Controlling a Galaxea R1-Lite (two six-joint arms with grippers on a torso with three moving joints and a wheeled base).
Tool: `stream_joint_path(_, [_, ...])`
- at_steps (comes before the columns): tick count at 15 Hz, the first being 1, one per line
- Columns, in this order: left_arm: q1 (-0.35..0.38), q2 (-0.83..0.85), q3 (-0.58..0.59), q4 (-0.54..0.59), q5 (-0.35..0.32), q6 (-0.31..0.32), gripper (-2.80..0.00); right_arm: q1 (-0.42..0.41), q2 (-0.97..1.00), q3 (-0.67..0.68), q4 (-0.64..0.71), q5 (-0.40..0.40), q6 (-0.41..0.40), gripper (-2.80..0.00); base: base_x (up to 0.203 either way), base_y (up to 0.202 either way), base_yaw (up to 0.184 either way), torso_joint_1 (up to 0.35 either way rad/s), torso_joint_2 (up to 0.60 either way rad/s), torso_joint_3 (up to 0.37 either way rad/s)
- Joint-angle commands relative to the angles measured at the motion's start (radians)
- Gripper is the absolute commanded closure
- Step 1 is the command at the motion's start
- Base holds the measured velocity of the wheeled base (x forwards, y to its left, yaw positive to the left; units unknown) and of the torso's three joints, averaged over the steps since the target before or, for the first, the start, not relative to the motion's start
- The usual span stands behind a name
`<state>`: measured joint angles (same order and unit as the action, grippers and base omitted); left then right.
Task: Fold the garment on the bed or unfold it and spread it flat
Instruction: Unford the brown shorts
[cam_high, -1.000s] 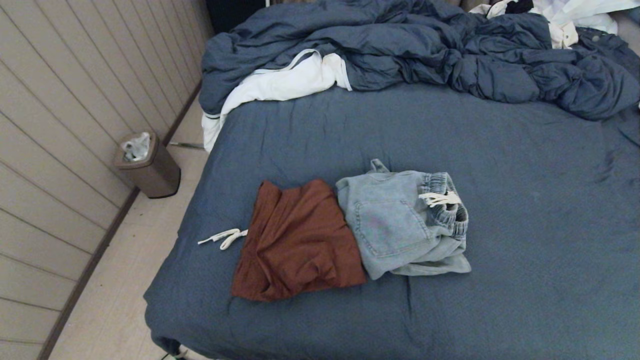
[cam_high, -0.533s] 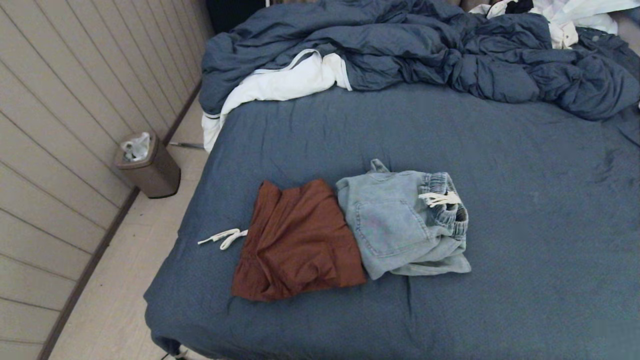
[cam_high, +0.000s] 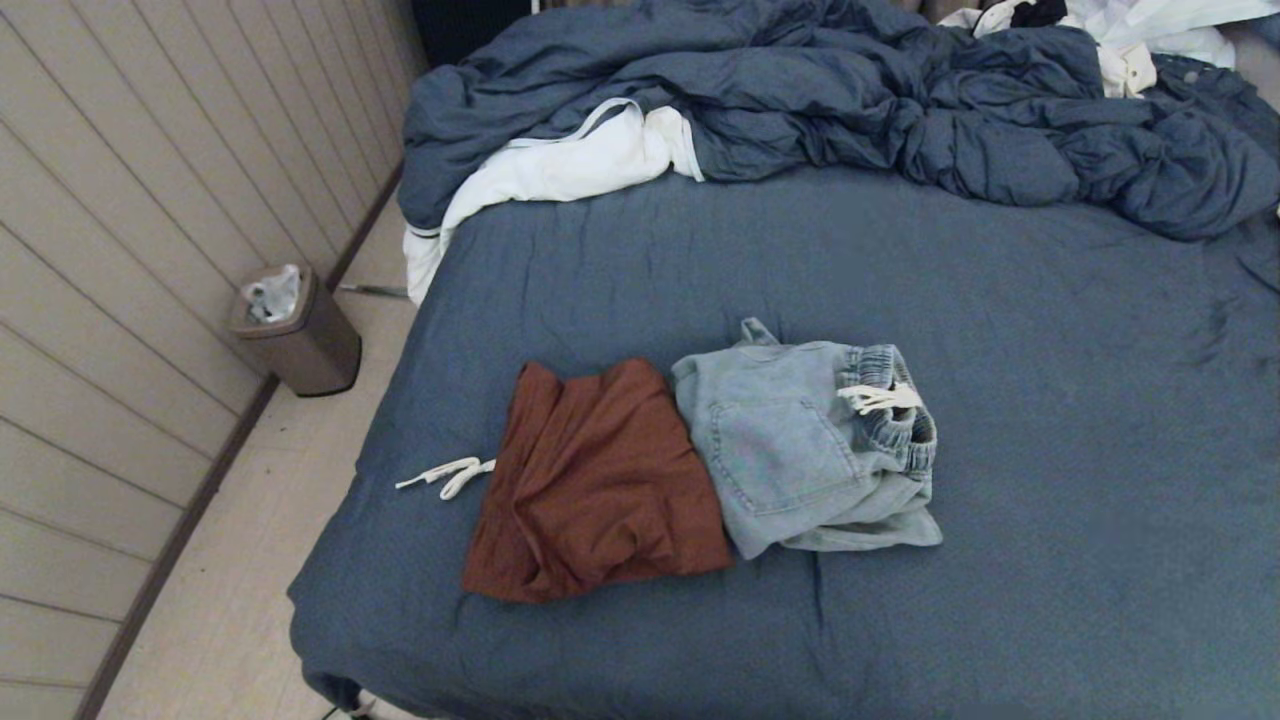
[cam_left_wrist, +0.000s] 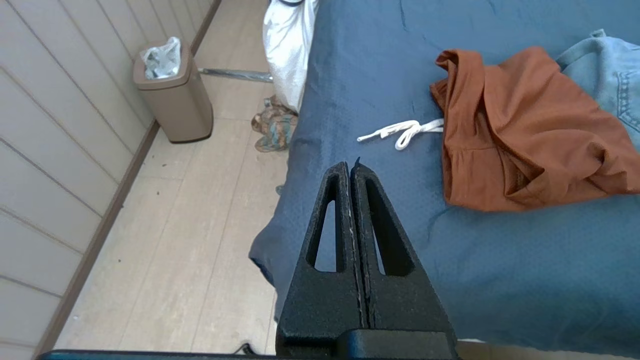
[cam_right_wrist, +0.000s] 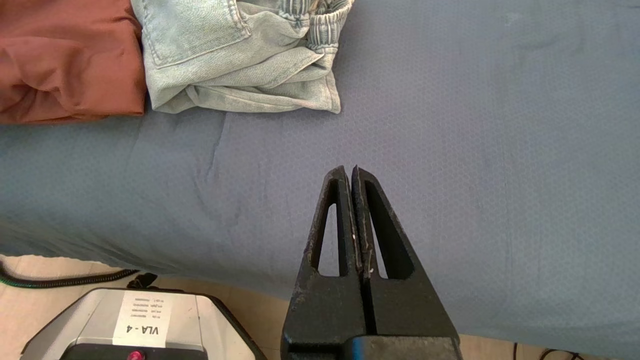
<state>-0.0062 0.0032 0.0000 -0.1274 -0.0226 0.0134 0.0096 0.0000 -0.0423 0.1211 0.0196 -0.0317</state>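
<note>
Two folded garments lie side by side near the front of the bed (cam_high: 1050, 400): rust-brown shorts (cam_high: 600, 480) with a white drawstring (cam_high: 445, 475) trailing off to the left, and light blue denim shorts (cam_high: 800, 450) with an elastic waistband. Neither arm shows in the head view. My left gripper (cam_left_wrist: 350, 167) is shut and empty, hovering over the bed's front left corner, short of the brown shorts (cam_left_wrist: 525, 130). My right gripper (cam_right_wrist: 349, 171) is shut and empty above bare sheet near the front edge, apart from the denim shorts (cam_right_wrist: 235, 55).
A rumpled dark blue duvet (cam_high: 850, 100) with white lining (cam_high: 560, 165) fills the far end of the bed, with white clothes (cam_high: 1150, 40) at the far right. A brown bin (cam_high: 295, 335) stands on the floor by the panelled wall. The robot base (cam_right_wrist: 140, 325) sits below the bed's front edge.
</note>
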Motion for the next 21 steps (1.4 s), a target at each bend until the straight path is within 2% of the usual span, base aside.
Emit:
stream_joint_path(1, [0.000, 0.000, 0.000, -0.001, 0.000, 0.000, 0.00, 0.000, 0.002, -0.001, 0.000, 0.000, -0.001, 0.00, 0.000, 0.000, 0.000, 0.000, 0.00, 0.000])
stream_joint_path(21, [0.000, 0.000, 0.000, -0.001, 0.000, 0.000, 0.00, 0.000, 0.002, 0.001, 0.000, 0.000, -0.001, 0.00, 0.000, 0.000, 0.000, 0.000, 0.00, 0.000])
